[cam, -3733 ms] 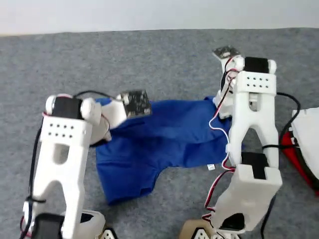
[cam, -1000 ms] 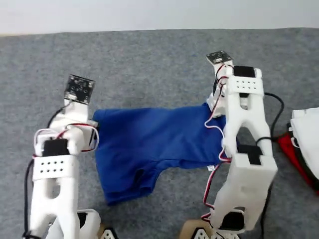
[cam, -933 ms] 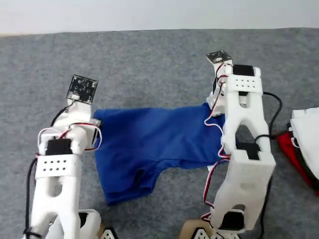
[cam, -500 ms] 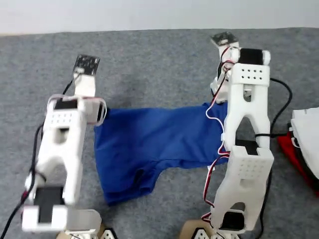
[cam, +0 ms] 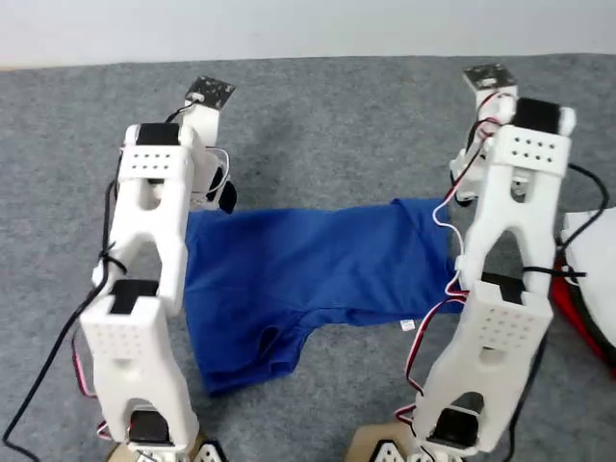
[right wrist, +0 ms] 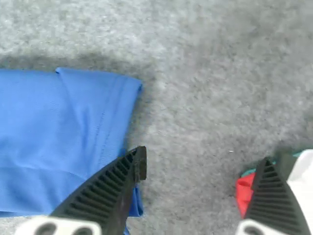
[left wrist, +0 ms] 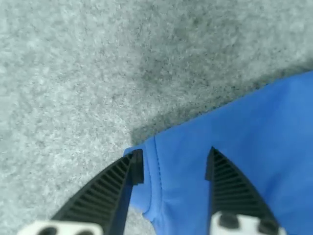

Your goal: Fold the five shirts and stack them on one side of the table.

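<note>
Grey felt (cam: 327,125) lies open beyond the blue shirt (cam: 308,260); a clothes pile (cam: 589,252) blocks the right edge.

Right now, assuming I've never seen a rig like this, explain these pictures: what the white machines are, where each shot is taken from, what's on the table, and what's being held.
The white machines are two small robot arms, the left arm and the right arm, each ending in a two-fingered hand. One picture comes from a fixed camera looking down over the grey table. The other two come from cameras on the arms' wrists, looking past their own black fingers. A blue shirt lies flat between the arms. On the right arm's side sits a pile of white and red clothes. The left hand is open over one far corner of the shirt; the right hand is open beside the other far corner, between shirt and pile. Neither holds anything.
</note>
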You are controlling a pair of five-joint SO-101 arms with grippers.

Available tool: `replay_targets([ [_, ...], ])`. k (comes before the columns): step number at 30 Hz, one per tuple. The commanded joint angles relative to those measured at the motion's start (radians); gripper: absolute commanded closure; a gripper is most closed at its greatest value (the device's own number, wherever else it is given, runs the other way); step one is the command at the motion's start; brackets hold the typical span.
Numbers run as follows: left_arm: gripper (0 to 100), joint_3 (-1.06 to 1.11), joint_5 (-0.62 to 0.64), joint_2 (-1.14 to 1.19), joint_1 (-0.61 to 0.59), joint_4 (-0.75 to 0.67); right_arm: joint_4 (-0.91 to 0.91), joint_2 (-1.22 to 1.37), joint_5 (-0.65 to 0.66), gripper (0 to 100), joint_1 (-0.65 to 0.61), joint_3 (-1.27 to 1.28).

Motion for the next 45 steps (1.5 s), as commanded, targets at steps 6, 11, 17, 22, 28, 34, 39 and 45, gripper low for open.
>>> replay_targets([
  [6, 78, -0.321, -0.009, 0.181, -0.041, 0.189, 0.039, -0.05, -0.003, 65.3, 0.068, -0.046],
  [11, 79, -0.427, -0.009, 0.288, -0.044, 0.242, 0.039, -0.05, -0.003, 65.3, 0.074, -0.046],
  [17, 79, -0.51, -0.008, 0.407, -0.048, 0.242, 0.039, -0.053, -0.003, 65.3, 0.068, -0.048],
  [22, 86, -0.527, -0.025, 0.451, -0.069, 0.259, 0.041, -0.084, -0.003, 65.3, 0.07, -0.046],
  [28, 100, -0.547, -0.064, 0.43, -0.078, 0.273, 0.041, -0.094, -0.003, 65.3, 0.071, -0.046],
  [34, 100, -0.545, -0.109, 0.331, -0.08, 0.273, 0.041, -0.09, -0.003, 65.3, 0.073, -0.044],
  [39, 100, -0.545, -0.155, 0.292, -0.11, 0.273, 0.039, -0.09, -0.003, 65.3, 0.068, -0.044],
  [45, 100, -0.522, -0.19, 0.293, -0.15, 0.273, 0.039, -0.088, -0.003, 65.3, 0.068, -0.044],
])
